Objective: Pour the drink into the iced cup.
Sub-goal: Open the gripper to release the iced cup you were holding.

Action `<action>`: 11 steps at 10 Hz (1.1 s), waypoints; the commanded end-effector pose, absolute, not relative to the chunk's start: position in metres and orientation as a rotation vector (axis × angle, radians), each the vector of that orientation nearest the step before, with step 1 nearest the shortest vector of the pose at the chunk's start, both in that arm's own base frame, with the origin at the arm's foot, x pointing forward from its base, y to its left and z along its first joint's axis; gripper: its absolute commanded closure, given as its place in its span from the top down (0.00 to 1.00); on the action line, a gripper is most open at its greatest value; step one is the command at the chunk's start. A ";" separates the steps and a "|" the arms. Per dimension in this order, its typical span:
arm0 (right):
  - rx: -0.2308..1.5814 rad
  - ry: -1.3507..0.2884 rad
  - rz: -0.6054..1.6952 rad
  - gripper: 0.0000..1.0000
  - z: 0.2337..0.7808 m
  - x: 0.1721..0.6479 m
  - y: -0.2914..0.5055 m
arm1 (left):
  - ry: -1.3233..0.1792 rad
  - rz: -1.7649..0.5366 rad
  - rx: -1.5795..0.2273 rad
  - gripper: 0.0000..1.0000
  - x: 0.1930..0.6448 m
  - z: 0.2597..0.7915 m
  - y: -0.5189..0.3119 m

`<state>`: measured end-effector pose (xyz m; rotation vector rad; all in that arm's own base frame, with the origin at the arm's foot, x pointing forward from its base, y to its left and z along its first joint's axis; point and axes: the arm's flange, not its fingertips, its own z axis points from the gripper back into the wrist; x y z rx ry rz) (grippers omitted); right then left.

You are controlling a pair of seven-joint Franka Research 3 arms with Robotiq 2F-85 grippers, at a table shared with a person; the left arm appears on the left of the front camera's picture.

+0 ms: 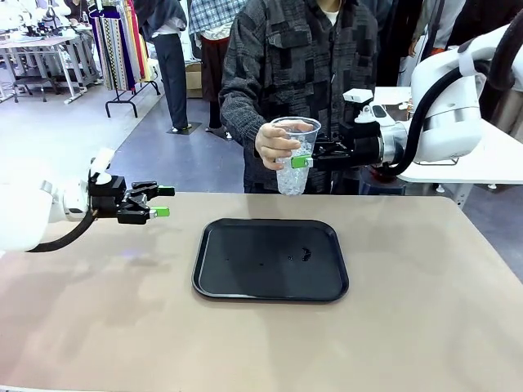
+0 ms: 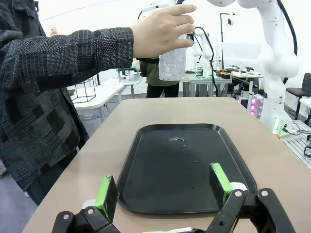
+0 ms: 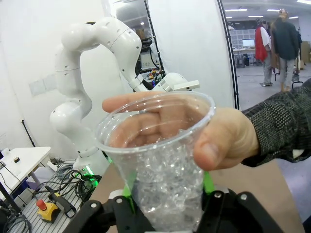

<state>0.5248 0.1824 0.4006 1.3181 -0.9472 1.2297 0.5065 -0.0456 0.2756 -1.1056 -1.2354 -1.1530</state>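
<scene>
the right tool (image 1: 301,162) is clamping the iced cup (image 1: 294,180) in the air by the far edge of the worktop (image 1: 425,310), and a person's hand (image 1: 274,145) is gripping it too. the left tool (image 1: 162,201) is hanging wide open, holding nothing, left of the tray (image 1: 270,292).

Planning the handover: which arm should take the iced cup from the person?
Right: the right gripper is shut on the iced cup in the person's hand; the left gripper hangs open, far off.
</scene>
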 end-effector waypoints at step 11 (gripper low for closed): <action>1.269 -1.019 1.207 1.00 0.404 0.532 0.117 | -1.241 -1.150 -1.105 1.00 0.506 0.278 -0.046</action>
